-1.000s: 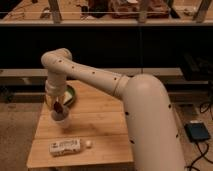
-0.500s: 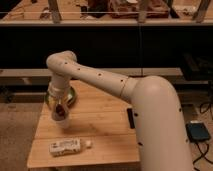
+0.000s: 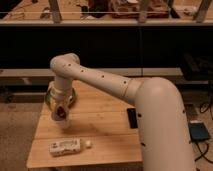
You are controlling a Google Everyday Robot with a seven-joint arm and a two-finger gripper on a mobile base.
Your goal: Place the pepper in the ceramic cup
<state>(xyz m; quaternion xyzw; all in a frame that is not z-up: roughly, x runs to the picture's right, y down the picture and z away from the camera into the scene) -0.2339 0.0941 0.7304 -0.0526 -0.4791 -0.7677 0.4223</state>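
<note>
Wooden slats make up the desk (image 3: 100,127), and nearest the camera on it, below the pincer and close to the front edge, lies a white rectangular packet (image 3: 65,146). Just beside the packet's right end sits a tiny white ball (image 3: 88,144), apart from it by a thin gap.

Above these, the pincer (image 3: 61,113) hangs over the left part of the desk, pointing down and tilted slightly toward the camera. It is drawn narrow around the pepper (image 3: 61,111), which shows as a small dark red spot at its tip, clear of the desk top. The white arm (image 3: 110,82) rises from a thick rounded body at the lower right, runs leftward above the desk to a bent joint, then drops straight down to the pincer.

Well to the right of the pincer, near the desk's right edge and partly behind the arm's body, lies a flat black object (image 3: 132,118).

The pale cup stands right under the pincer's tip, and just behind and above the pincer lies a bowl (image 3: 73,98), round with a greenish rim. The wrist covers its middle, so only its two sides show. The pepper is in front of it, not inside it.

Off the desk, far to the right of the pincer, a bluish box (image 3: 200,131) rests on the floor. Farthest back, a long dark shelf (image 3: 150,47) runs the full width behind the pincer.
</note>
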